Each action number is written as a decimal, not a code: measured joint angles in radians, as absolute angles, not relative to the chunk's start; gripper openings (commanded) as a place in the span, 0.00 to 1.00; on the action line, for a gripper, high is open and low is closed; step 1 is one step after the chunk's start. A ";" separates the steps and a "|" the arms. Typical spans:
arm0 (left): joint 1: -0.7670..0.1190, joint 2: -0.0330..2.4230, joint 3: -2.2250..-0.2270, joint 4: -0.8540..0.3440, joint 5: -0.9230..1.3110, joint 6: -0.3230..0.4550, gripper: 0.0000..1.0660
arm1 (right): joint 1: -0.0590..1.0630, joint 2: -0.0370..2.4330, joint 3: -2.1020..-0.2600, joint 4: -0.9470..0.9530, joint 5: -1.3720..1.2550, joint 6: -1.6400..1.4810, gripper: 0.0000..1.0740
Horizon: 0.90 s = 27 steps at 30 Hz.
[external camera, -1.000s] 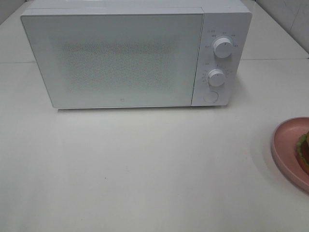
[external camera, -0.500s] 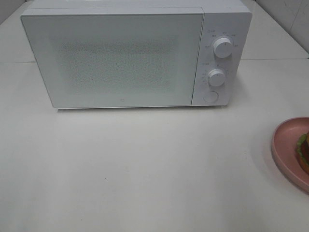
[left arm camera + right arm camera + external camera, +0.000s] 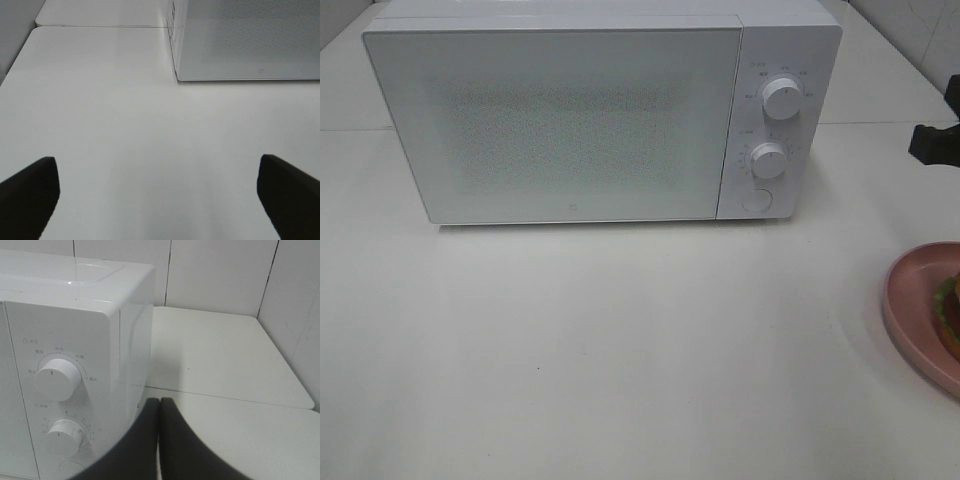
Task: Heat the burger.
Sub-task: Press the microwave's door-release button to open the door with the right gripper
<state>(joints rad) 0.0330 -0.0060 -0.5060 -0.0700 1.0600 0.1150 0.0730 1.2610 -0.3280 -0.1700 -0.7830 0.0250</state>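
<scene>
At the right edge of the exterior high view the burger (image 3: 950, 315), brown bun over green lettuce, sits on a pink plate (image 3: 910, 305), both cut off by the frame. A white microwave (image 3: 600, 110) with its door closed stands at the back of the table. My right gripper (image 3: 159, 412) is shut with nothing between its fingers, hovering to the right of the microwave's knobs (image 3: 54, 379); a dark part of that arm (image 3: 938, 140) enters the exterior view at the right. My left gripper (image 3: 159, 187) is open over bare tabletop, near the microwave's front left corner (image 3: 176, 75).
Two dials (image 3: 780, 98) and a round button (image 3: 757, 199) line the microwave's right panel. A white tiled wall (image 3: 220, 275) rises behind the table. A seam (image 3: 890, 123) crosses the white tabletop behind the microwave's front.
The right arm has come into the exterior view at the right edge, beside the microwave. The burger, plate and microwave have not moved.
</scene>
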 measured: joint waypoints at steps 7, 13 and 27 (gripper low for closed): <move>0.033 -0.006 -0.506 -0.070 1.060 0.115 0.95 | 0.094 1.532 -0.300 -0.167 -1.096 0.212 0.00; 0.033 -0.006 -0.506 -0.070 1.060 0.115 0.95 | 0.174 1.639 -0.297 -0.112 -1.181 0.374 0.00; 0.033 -0.006 -0.506 -0.070 1.060 0.115 0.95 | 0.549 1.751 -0.329 0.407 -1.179 0.954 0.05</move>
<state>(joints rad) 0.0330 -0.0060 -0.5060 -0.0700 1.0600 0.1150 0.5490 1.7510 -0.3290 0.4070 -1.1790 0.9540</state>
